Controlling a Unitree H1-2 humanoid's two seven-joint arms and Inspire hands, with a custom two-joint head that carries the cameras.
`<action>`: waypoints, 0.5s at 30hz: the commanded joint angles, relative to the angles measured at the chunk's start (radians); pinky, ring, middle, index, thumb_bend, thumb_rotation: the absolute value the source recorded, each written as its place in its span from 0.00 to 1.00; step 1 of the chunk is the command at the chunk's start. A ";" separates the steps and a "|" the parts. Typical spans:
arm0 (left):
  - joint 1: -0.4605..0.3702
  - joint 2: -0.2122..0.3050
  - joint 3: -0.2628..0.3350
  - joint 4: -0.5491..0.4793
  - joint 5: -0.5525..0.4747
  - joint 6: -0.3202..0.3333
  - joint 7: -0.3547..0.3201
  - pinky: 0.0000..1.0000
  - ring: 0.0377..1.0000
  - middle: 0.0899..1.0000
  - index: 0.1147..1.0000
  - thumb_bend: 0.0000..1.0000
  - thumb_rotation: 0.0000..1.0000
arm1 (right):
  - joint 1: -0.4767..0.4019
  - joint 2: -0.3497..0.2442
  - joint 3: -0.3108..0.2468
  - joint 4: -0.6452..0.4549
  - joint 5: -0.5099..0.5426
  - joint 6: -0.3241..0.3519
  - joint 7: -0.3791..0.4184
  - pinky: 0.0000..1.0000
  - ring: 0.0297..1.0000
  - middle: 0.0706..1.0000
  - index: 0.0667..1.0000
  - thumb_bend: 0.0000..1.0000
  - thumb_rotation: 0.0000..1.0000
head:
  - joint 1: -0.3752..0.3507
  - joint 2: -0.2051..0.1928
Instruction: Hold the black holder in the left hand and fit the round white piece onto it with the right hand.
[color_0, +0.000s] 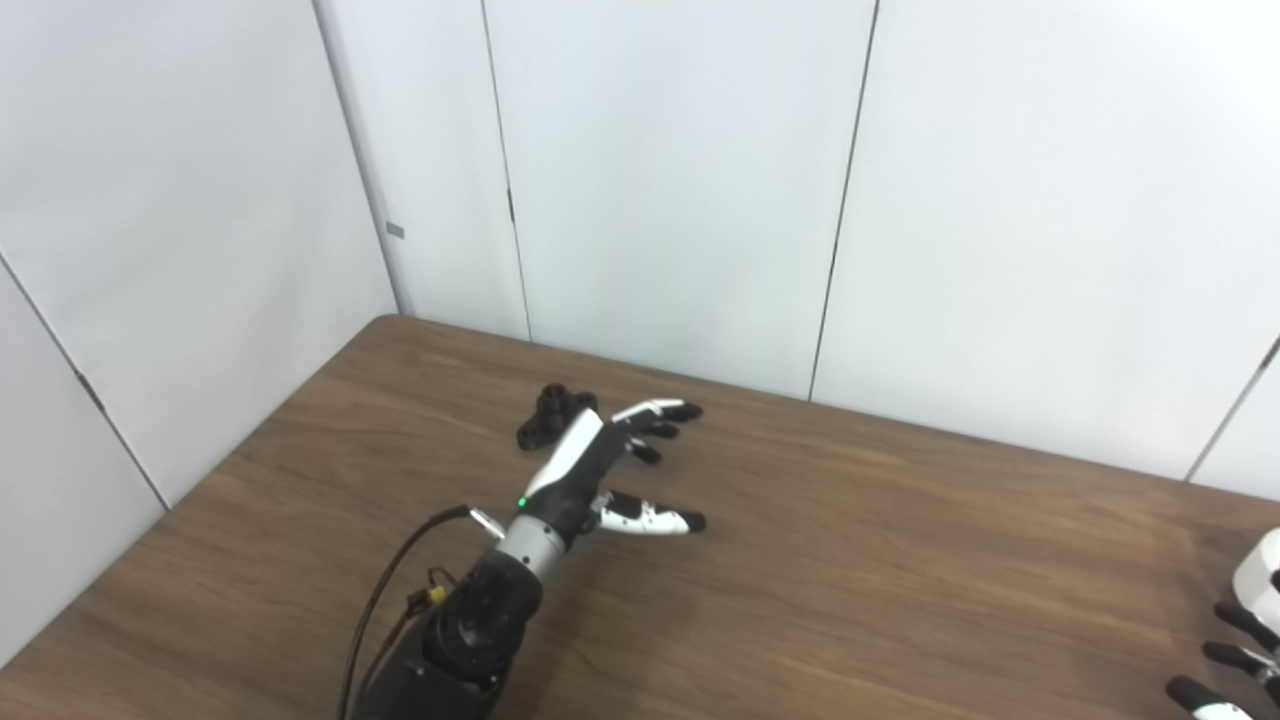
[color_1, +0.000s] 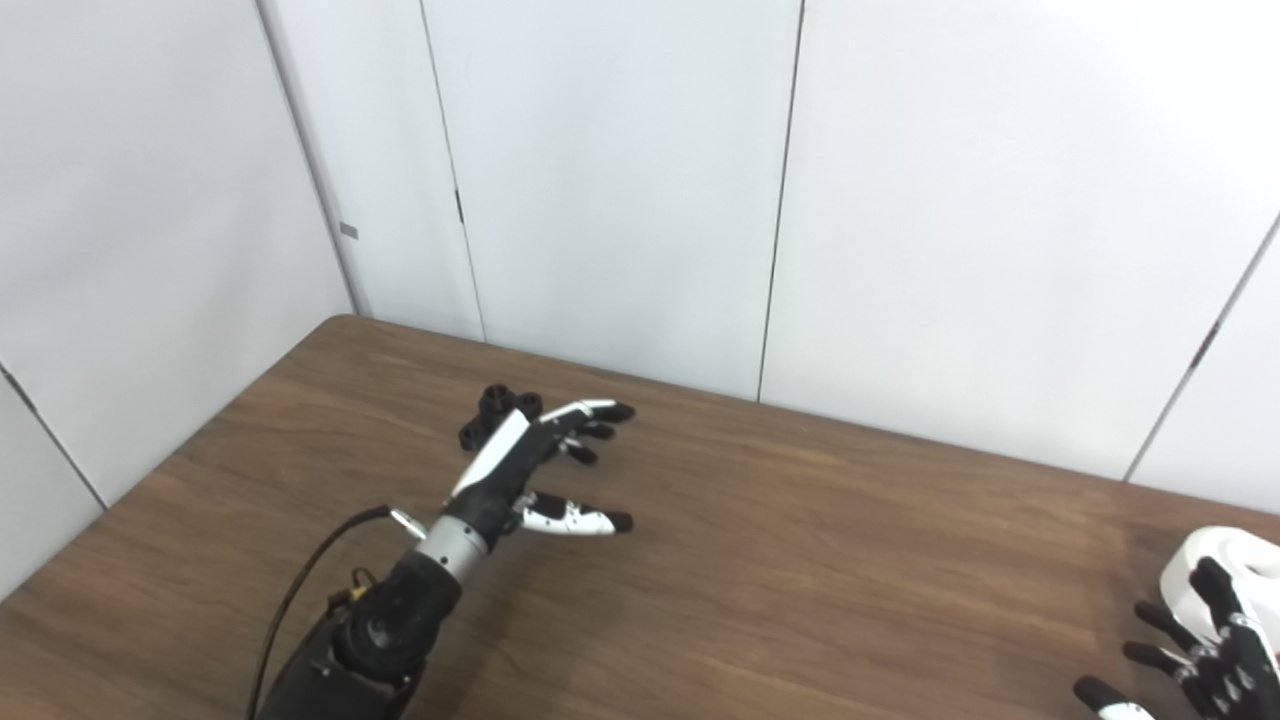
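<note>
Left eye view: left hand spread, empty, frame centre, just beside black holder. Right hand spread, lower right, touching round white piece. Risk: knuckles nudge holder away.

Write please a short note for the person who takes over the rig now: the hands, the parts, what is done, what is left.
Left hand: open, holds nothing, beside the black holder on the table.
Right hand: open, at the right edge, next to the round white piece; contact unclear.
Done: nothing gripped, nothing fitted.
Left: grasp the holder with the left hand, pick up the white piece with the right, fit it onto the holder.
</note>
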 joint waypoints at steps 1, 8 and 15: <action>-0.056 0.040 0.013 -0.038 0.063 -0.007 0.050 0.79 0.85 0.81 0.77 0.77 0.05 | 0.023 -0.008 -0.002 0.021 0.003 -0.019 0.005 0.64 0.78 0.95 0.93 0.75 0.17 | 0.003 0.002; -0.095 0.061 0.044 -0.027 0.133 0.036 0.110 0.90 0.92 0.86 0.75 0.74 0.03 | 0.023 -0.016 -0.006 0.033 0.018 -0.034 0.012 0.63 0.78 0.95 0.93 0.75 0.20 | 0.005 0.006; -0.131 0.081 0.068 -0.001 0.215 0.083 0.183 0.73 0.86 0.84 0.75 0.75 0.00 | 0.025 -0.016 -0.007 0.031 0.016 -0.029 0.009 0.60 0.77 0.95 0.93 0.76 0.20 | 0.007 0.009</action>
